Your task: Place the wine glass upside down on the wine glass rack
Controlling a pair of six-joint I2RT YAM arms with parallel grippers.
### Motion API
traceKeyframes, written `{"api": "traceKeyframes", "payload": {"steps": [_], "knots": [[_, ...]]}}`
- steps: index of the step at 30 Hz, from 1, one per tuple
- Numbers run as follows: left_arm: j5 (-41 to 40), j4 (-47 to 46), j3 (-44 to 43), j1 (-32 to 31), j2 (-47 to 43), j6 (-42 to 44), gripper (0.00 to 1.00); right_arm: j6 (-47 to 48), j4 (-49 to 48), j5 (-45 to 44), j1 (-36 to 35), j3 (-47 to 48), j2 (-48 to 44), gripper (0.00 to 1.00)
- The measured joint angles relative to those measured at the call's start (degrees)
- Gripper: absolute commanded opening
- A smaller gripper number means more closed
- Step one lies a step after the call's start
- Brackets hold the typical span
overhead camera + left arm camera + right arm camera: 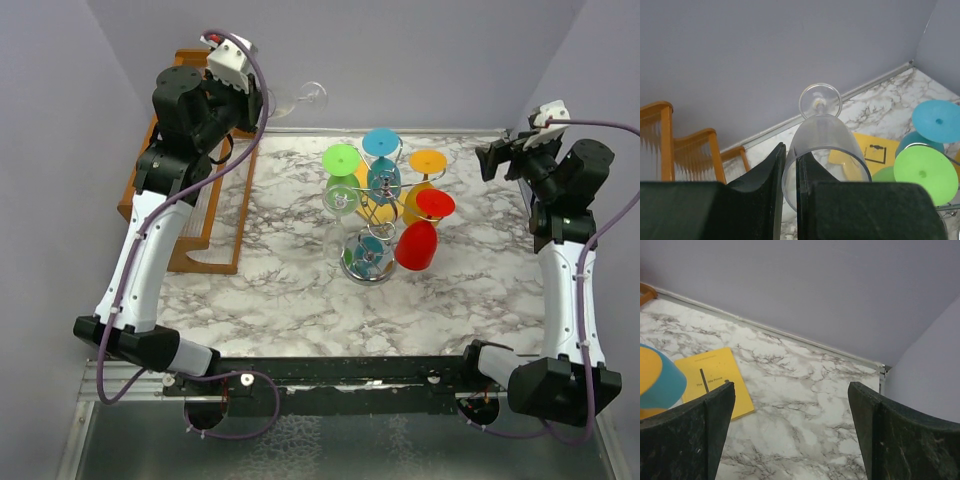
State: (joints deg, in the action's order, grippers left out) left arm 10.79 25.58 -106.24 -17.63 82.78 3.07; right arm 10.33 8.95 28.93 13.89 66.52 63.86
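Observation:
My left gripper [262,100] is raised at the back left and is shut on the rim of a clear wine glass [296,98]. The glass lies sideways in the air, its foot towards the right. In the left wrist view, one finger [812,175] is inside the bowl of the glass [822,132] and the other is outside it. The chrome wire rack [375,212] stands mid-table on a round mirror base [367,262]. It carries several coloured glasses upside down: green [341,160], blue [381,143], orange [427,163] and red [420,238]. My right gripper [497,158] is open and empty at the right.
An orange wooden slatted rack [200,215] stands along the left edge under my left arm. A yellow book [715,377] lies flat behind the chrome rack. Grey walls close the back and both sides. The marble tabletop [280,290] extends in front of the rack.

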Motion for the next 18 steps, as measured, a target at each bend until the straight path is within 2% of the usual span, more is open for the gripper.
{"api": "traceKeyframes", "payload": {"steps": [6,10,13,18], "knots": [[0.35,-2.69,0.68,0.00,-2.62,-4.83,0.00,0.72,3.67,0.96,0.02,5.09,0.02,0.91],[2.12,-3.63,1.53,0.02,-4.02,-9.62,0.00,0.63,7.96,5.49,0.00,11.41,1.70,0.86],[6.29,-4.79,2.14,0.00,-5.64,-14.01,0.00,-0.94,9.68,9.35,-0.07,15.78,3.28,0.83],[12.00,-7.52,2.10,0.00,-5.92,-20.39,0.00,-4.76,12.20,12.57,-5.81,24.02,6.62,0.81]]}}
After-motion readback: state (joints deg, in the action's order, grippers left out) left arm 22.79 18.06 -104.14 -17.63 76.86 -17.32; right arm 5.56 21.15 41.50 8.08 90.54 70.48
